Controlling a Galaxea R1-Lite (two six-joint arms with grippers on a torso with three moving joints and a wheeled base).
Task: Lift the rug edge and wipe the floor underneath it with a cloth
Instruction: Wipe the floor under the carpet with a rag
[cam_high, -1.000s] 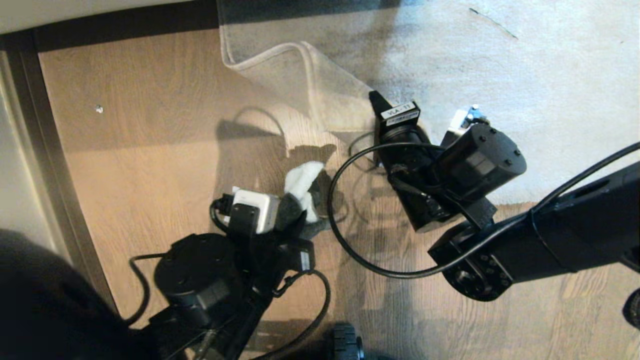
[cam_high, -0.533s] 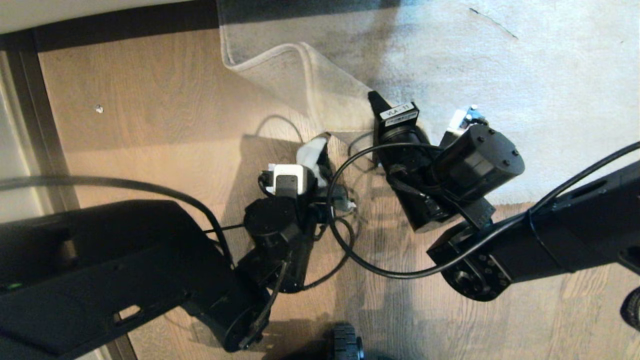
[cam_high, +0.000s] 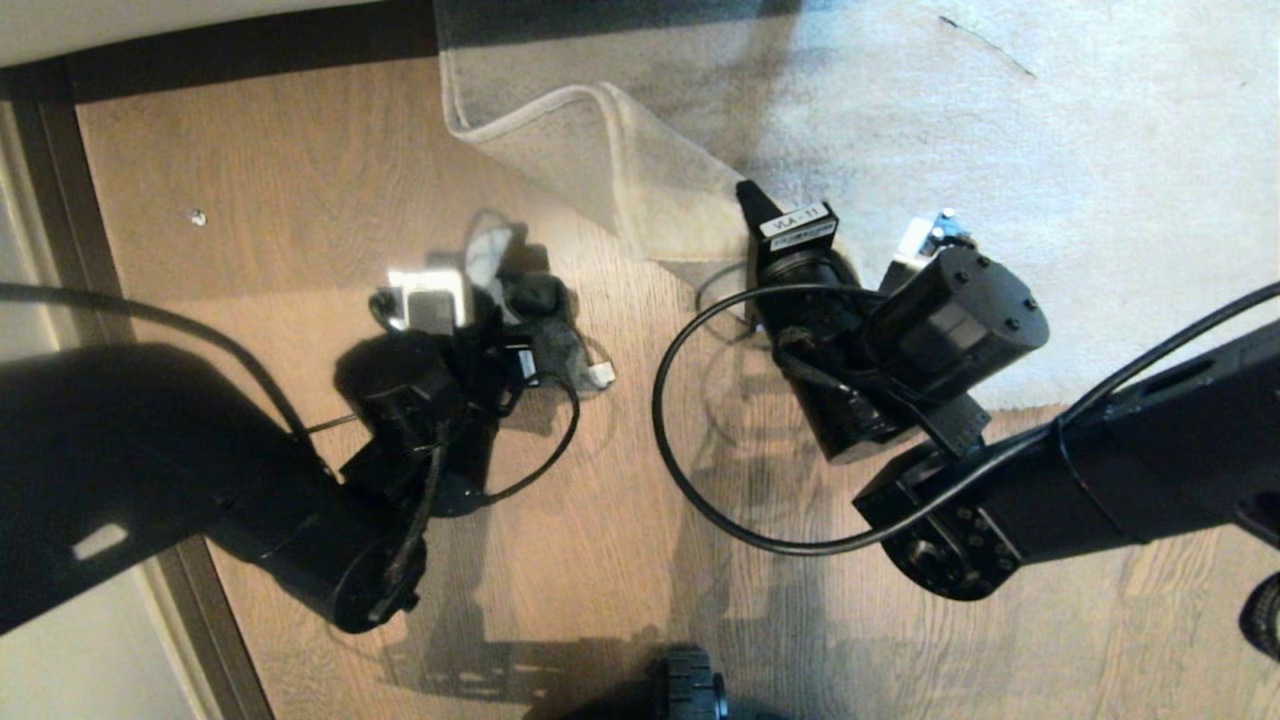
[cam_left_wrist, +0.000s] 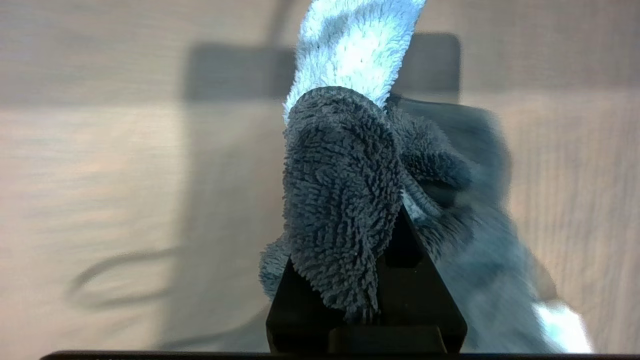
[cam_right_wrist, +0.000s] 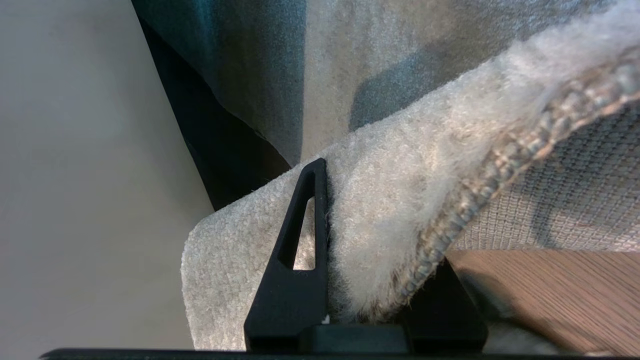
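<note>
My right gripper (cam_high: 752, 203) is shut on the rug edge (cam_high: 610, 170) and holds the corner folded up off the floor (cam_high: 300, 150). The right wrist view shows the bound border of the rug edge (cam_right_wrist: 475, 200) pinched in the right gripper (cam_right_wrist: 370, 240), with the woven backing and the floor (cam_right_wrist: 560, 290) below it. To the left of the raised flap, my left gripper (cam_high: 500, 290) presses the cloth (cam_high: 490, 255) on the bare planks. In the left wrist view the grey and white cloth (cam_left_wrist: 345, 190) is clamped in the left gripper (cam_left_wrist: 360, 250).
A dark skirting strip (cam_high: 250, 45) runs along the far and left sides of the floor. A small pale speck (cam_high: 198, 217) lies on the planks at the left. The right arm's cable (cam_high: 680, 480) loops over the floor, and a base wheel (cam_high: 692, 690) shows at the near edge.
My left arm has swept the cloth across the floor, first towards the raised rug flap, then away to the left. The right gripper has kept still on the rug edge.
</note>
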